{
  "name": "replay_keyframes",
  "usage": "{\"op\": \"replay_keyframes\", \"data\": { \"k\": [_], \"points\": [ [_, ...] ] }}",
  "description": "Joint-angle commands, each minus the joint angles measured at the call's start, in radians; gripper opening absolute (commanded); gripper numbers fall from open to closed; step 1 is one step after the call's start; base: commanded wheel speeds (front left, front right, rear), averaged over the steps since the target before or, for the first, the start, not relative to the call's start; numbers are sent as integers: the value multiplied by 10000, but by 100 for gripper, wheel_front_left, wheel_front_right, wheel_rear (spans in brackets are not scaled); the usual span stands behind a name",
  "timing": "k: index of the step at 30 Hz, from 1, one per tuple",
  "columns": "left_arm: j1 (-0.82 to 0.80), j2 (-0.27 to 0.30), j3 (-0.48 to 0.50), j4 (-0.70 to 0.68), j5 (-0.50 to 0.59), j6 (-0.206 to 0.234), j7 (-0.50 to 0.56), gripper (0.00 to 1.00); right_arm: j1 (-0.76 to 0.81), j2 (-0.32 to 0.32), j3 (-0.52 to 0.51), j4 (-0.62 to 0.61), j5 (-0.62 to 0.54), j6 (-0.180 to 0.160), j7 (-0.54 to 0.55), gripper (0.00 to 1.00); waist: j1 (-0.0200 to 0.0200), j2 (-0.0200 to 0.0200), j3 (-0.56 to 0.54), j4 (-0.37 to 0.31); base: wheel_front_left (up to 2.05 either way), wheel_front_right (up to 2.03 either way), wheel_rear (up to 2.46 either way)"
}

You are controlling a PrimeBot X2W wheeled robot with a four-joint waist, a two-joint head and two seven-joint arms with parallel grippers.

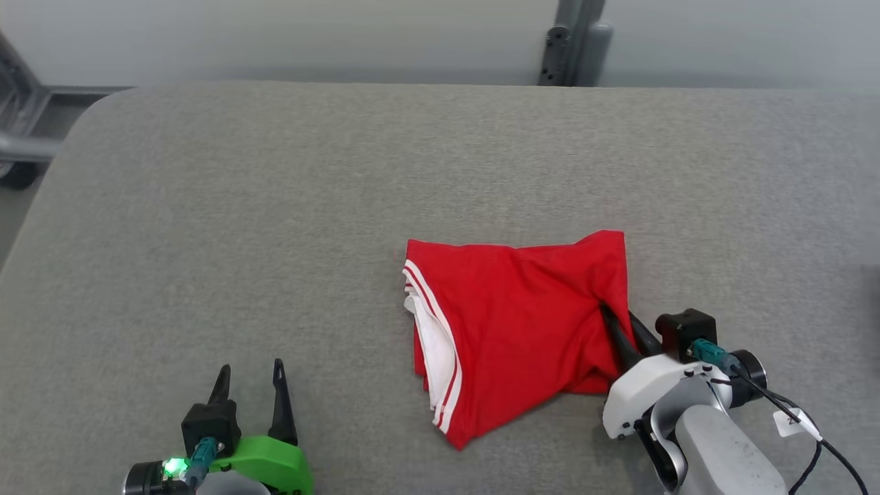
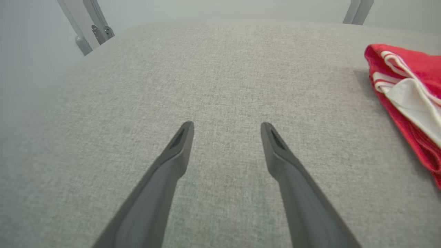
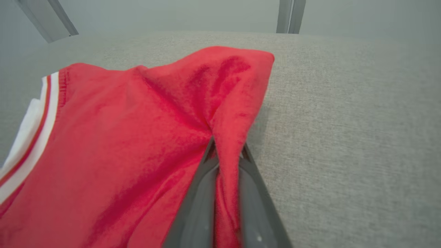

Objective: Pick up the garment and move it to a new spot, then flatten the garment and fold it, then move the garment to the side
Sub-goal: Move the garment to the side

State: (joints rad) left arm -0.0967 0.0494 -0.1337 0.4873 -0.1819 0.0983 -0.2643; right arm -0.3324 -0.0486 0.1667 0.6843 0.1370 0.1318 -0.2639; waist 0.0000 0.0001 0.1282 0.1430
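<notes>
On the grey surface [image 1: 275, 206], the right tool [image 3: 228, 148] pinches the folded red, white-trimmed garment [image 1: 522, 323]; the left tool [image 1: 251, 366] gapes.

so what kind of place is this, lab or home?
Probably a robot test lab, not a home: a grey fabric-covered table, a bare pale wall with a metal frame post behind it, and one red garment laid out.

Room to pass over the bare grey counter [image 1: 275, 206] on the left and at the back. In the way: red garment [image 1: 522, 323] right of the middle, right gripper [image 1: 622, 326] pinching its edge, left gripper [image 1: 251, 368] at near left.
</notes>
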Motion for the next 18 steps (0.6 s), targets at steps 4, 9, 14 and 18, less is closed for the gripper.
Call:
{"op": "replay_keyframes", "data": {
  "k": [4, 9, 14, 18],
  "points": [
    [-278, 31, -66, -19, 33, -37, 9, 100, 184, -42, 100, -204, 230, -21, 0, 0, 0, -1, -314, -3360, 0, 0, 0],
    [-560, 32, -118, -13, 78, -87, 9, 100, 115, -42, 244, -440, 648, -21, 0, 0, 0, -1, -41, -4979, 0, 0, 0],
    [-781, 37, -238, 77, 96, -167, 9, 100, 47, -28, 326, -551, 759, -20, 0, 0, 0, -1, 151, -6123, 0, 0, 0],
    [-1028, 37, -503, 189, 125, -289, 8, 100, 20, -33, 236, -673, 809, -20, 0, 0, 0, -1, 369, -6517, 0, 0, 0]
  ]
}}
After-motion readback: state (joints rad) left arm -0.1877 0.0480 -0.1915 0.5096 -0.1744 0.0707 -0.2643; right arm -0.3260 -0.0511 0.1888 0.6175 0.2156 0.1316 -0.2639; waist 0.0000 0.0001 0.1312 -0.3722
